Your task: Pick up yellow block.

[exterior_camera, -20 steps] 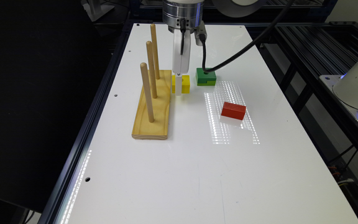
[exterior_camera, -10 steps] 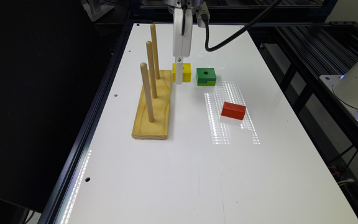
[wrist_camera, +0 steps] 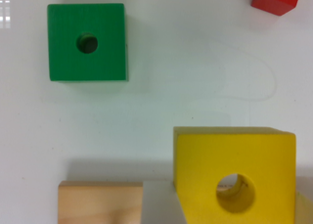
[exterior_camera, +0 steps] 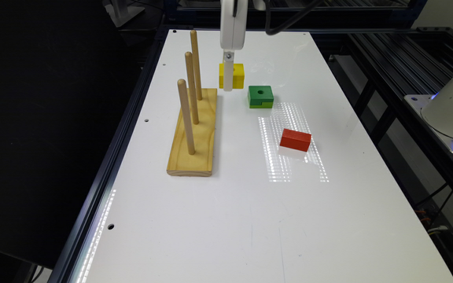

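Your gripper (exterior_camera: 229, 78) has the yellow block (exterior_camera: 237, 74) clamped between its fingers (wrist_camera: 161, 204), and the block hangs clear of the white counter (exterior_camera: 250, 220), above its far end. In the wrist view you see the round hole through the block's top face, with a pale finger pressed against one side. Just beside the block on the exterior view's right, the green block (exterior_camera: 260, 96) with its own hole sits on the counter. The red block (exterior_camera: 295, 140) lies nearer the camera, well apart. On the exterior view's left stands the wooden peg board (exterior_camera: 194, 133) with three upright dowels.
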`<state>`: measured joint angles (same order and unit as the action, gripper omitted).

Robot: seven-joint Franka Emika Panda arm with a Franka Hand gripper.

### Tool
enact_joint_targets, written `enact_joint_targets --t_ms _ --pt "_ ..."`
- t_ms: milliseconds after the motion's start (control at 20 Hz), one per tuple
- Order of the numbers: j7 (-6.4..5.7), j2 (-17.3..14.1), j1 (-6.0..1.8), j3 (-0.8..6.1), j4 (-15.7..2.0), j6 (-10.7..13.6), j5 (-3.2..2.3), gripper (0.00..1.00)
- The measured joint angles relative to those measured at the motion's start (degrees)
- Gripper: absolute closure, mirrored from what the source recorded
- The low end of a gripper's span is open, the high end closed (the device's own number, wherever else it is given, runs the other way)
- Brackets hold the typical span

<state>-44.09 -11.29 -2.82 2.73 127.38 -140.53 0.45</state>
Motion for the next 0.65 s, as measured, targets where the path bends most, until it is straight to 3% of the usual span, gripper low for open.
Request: enact_joint_targets --t_ms 300,650 --pt "0.0 0.97 0.0 0.01 -0.12 0.57 0.0 1.0" --pt "-0.45 6.45 0.03 0.82 -0.06 6.14 0.13 1.0"
